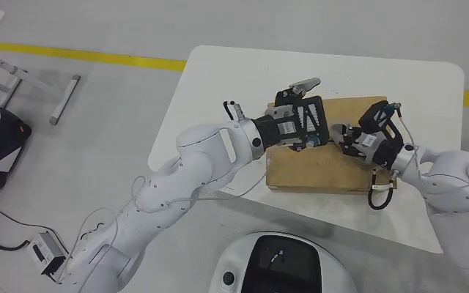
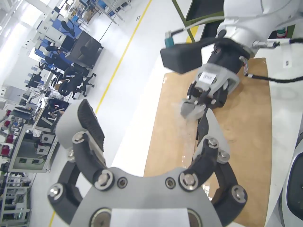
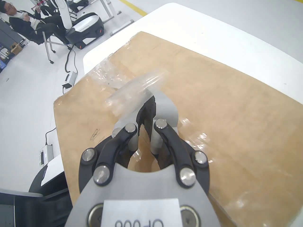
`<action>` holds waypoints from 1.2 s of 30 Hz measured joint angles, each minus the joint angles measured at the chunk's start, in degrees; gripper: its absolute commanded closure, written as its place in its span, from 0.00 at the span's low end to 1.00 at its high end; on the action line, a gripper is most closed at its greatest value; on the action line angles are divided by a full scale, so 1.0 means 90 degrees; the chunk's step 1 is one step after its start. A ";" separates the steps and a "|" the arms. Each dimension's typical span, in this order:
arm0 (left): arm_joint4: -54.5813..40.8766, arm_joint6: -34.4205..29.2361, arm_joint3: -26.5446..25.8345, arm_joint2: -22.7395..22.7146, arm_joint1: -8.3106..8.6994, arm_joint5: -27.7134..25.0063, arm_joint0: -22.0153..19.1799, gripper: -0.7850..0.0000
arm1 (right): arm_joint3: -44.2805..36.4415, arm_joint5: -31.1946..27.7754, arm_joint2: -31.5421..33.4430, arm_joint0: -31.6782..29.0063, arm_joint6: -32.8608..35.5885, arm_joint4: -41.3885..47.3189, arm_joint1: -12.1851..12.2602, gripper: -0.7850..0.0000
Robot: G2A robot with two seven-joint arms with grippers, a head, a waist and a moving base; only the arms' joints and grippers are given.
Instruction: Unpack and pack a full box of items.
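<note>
A closed cardboard box (image 1: 322,172) lies on the white table (image 1: 220,88). Clear tape runs along its top seam (image 3: 191,138). My right gripper (image 3: 145,109) is shut on a peeled, crumpled strip of that clear tape (image 3: 137,90), lifted just above the box top (image 3: 225,100). From above, the right gripper (image 1: 343,138) is over the box's middle. My left gripper (image 2: 149,124) stands open right beside it, one finger (image 2: 209,128) over the seam, the other finger (image 2: 91,124) past the box's far edge. The left wrist view faces the right gripper (image 2: 193,109) and the box (image 2: 246,128). The left gripper (image 1: 316,116) holds nothing.
The box takes up the table's middle, with bare white table on all sides. The front table edge (image 1: 352,220) is close to the box. A yellow line (image 1: 88,55) marks the floor beyond the table.
</note>
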 measured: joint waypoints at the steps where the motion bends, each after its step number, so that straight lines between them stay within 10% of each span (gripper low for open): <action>1: -0.0024 -0.0051 -0.0029 -0.0118 0.0021 -0.0034 0.0100 0.00 | -0.0033 0.0027 0.0071 -0.0022 0.0027 0.0026 0.0017 0.76; 13: -0.0200 -0.0419 -0.0432 -0.0949 0.0157 -0.0252 0.1019 0.00 | -0.0445 0.0236 0.1120 -0.0331 0.0555 0.0307 0.0273 0.66; 23: -0.0321 -0.0609 -0.0550 -0.1042 0.0183 -0.0398 0.1326 0.00 | -0.1038 -0.1032 0.1510 -0.0444 0.1085 0.0561 0.0468 0.51; 30: -0.0452 -0.0651 -0.0650 -0.1202 0.0193 -0.0382 0.1356 0.00 | -0.1186 -0.2074 0.1347 -0.0491 0.1625 0.0724 0.0590 0.21; 36: -0.0563 -0.0673 -0.0749 -0.1319 0.0203 -0.0362 0.1421 0.00 | -0.1206 -0.2173 0.0854 -0.0388 0.1603 0.0413 0.0696 0.20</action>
